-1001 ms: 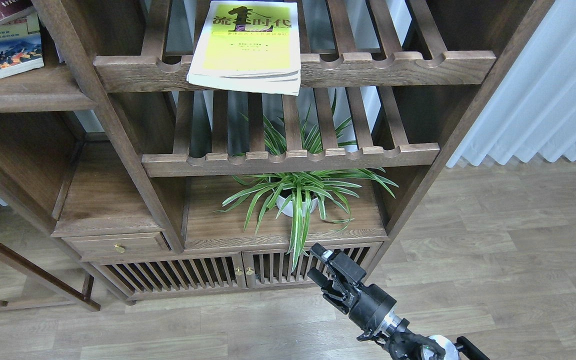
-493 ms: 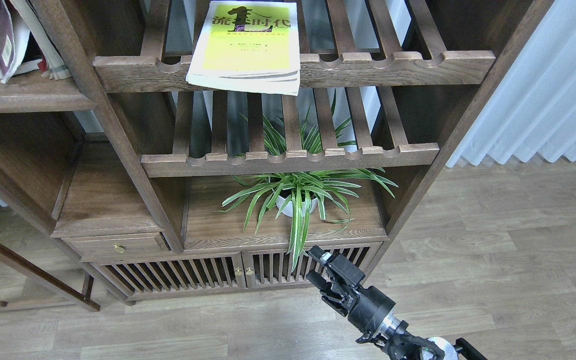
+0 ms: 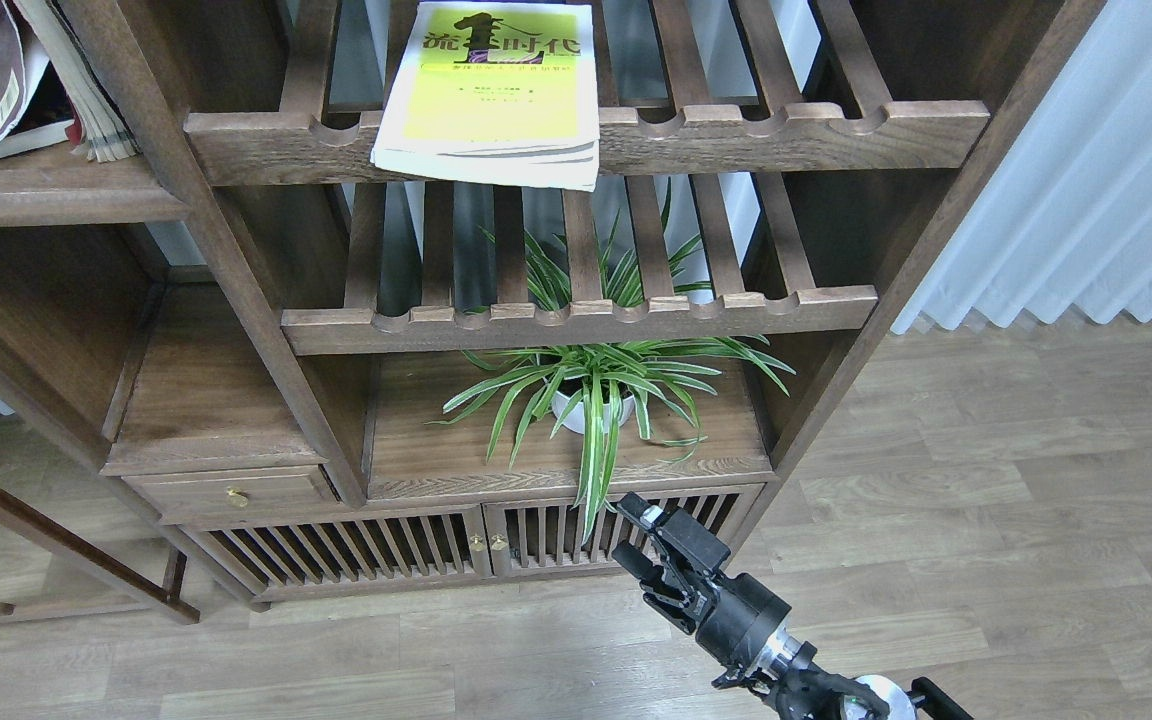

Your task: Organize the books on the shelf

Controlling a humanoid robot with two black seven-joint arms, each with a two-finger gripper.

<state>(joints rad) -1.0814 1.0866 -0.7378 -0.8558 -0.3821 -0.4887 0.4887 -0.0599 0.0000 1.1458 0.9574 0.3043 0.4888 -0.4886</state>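
Yellow-green book lies flat on the top slatted rack; potted plant two levels below it; right gripper below plant, fingers apart, empty.

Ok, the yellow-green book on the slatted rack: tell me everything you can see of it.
The yellow-green book is a paperback with a bright cover, large black characters across its top and smaller lines of print beneath. It lies closed, face up, on the upper slatted rack, near edge overhanging the scalloped front rail. The page block shows cream and slightly wavy along that edge, with the cover lifting a little. Nothing lies on it and no gripper touches it; only the rack carries it.
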